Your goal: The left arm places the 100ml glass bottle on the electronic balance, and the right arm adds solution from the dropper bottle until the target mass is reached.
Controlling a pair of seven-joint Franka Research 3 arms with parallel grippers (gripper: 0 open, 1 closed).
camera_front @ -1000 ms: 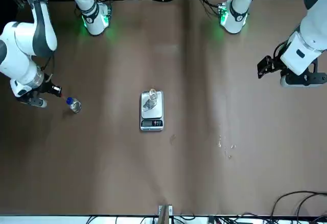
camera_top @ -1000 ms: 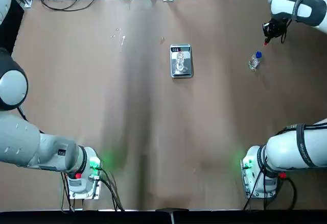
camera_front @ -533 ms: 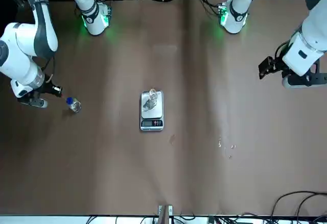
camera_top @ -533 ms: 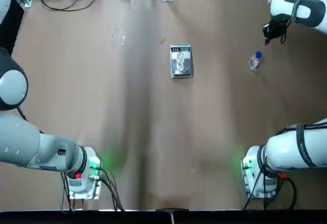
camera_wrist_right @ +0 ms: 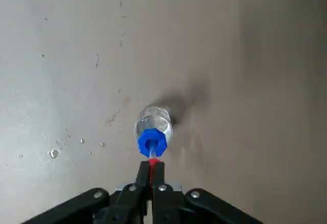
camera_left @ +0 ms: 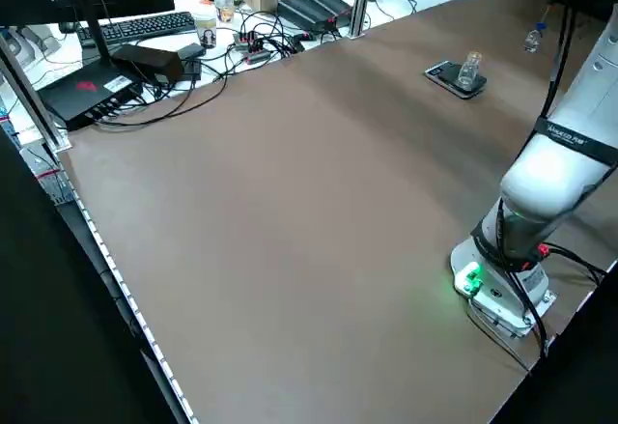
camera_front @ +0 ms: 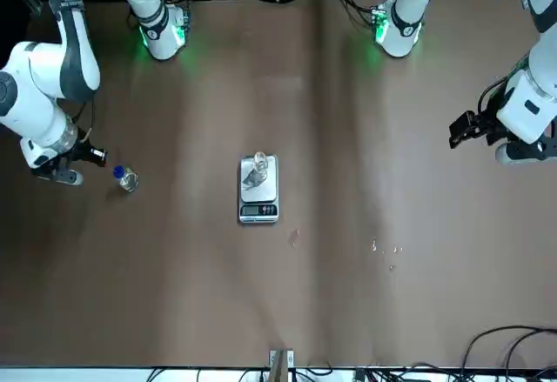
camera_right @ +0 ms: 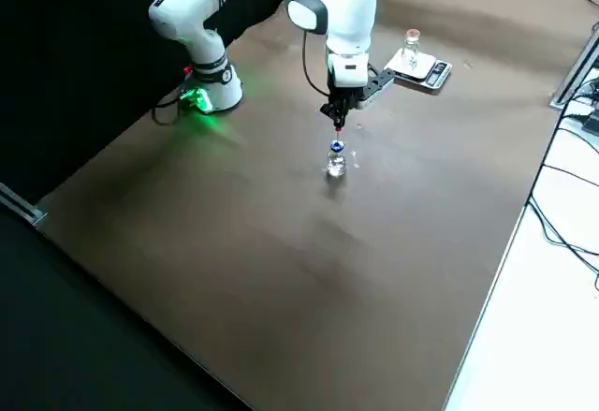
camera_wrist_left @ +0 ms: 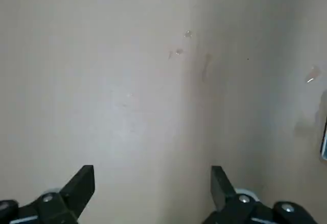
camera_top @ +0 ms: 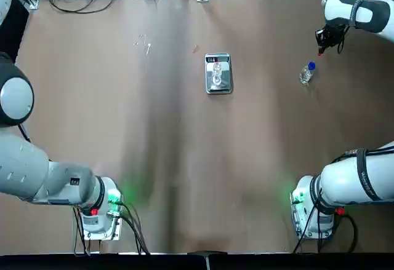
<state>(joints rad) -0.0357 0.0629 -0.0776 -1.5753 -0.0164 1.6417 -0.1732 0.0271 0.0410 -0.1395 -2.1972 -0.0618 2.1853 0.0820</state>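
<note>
Brown desk [camera_top: 154, 159]: the right claw [camera_wrist_right: 151, 175] is pinched on the red-tipped dropper [camera_wrist_right: 152, 158] above its blue-collared bottle [camera_top: 306, 73]; scales [camera_top: 218, 73] with the glass bottle [camera_top: 217, 72] lie at nine o'clock, left claw [camera_wrist_left: 152, 185] wide, idle.

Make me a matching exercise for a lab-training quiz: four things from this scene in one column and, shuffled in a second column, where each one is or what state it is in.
Things:
1. 100ml glass bottle
2. dropper bottle
3. right gripper
4. left gripper

Places or states:
A. jaws shut on the red-tipped dropper
B. jaws open over bare table
C. standing on the electronic balance
D. standing on the table, blue collar on top

Pairs: 1-C, 2-D, 3-A, 4-B
</note>
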